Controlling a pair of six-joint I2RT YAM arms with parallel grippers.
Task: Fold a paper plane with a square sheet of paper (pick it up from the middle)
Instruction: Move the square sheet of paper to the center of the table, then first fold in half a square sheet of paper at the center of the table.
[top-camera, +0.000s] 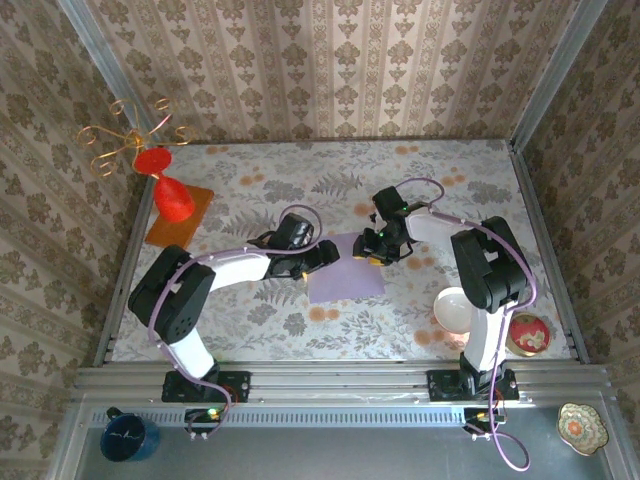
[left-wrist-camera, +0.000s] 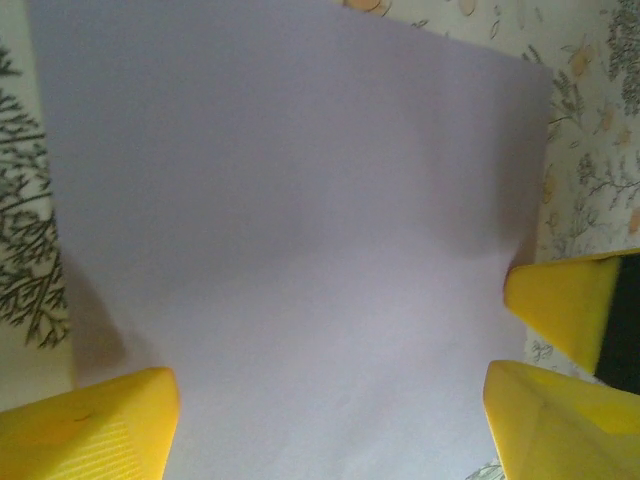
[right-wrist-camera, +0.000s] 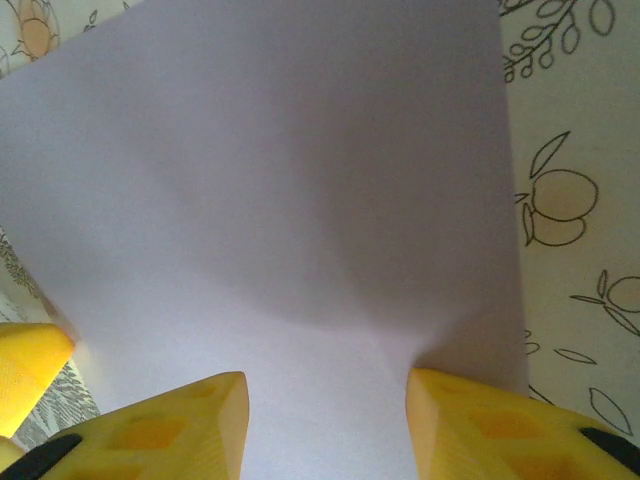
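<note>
We are looking at the square sheet of paper (top-camera: 345, 282), which is lying on the table (top-camera: 250, 175) directly under both pincers, already starting to buckle. The left pincer (left-wrist-camera: 325, 390) is standing wide apart over one edge, with one finger on the paper and one just beyond its side. The right pincer (right-wrist-camera: 328, 395) is standing apart too, but narrower, with its tips pressing on the opposite edge and clamping nothing. We are judging the paper to be very light, thin and limp. It will slide on the smooth cloth and will crumple easily, so the hold should be gentle. The place to take it is the middle, where a small hump is rising in front of the right pincer. To the right of the right pincer, toward the arm bases, a white bowl (top-camera: 453, 308) is sitting, and it looks empty. Beyond it is a red dish (top-camera: 528, 333), whose content we cannot tell. Far to the left of the left pincer a red vase (top-camera: 170, 192) is holding golden wire curls (top-camera: 125, 140).
</note>
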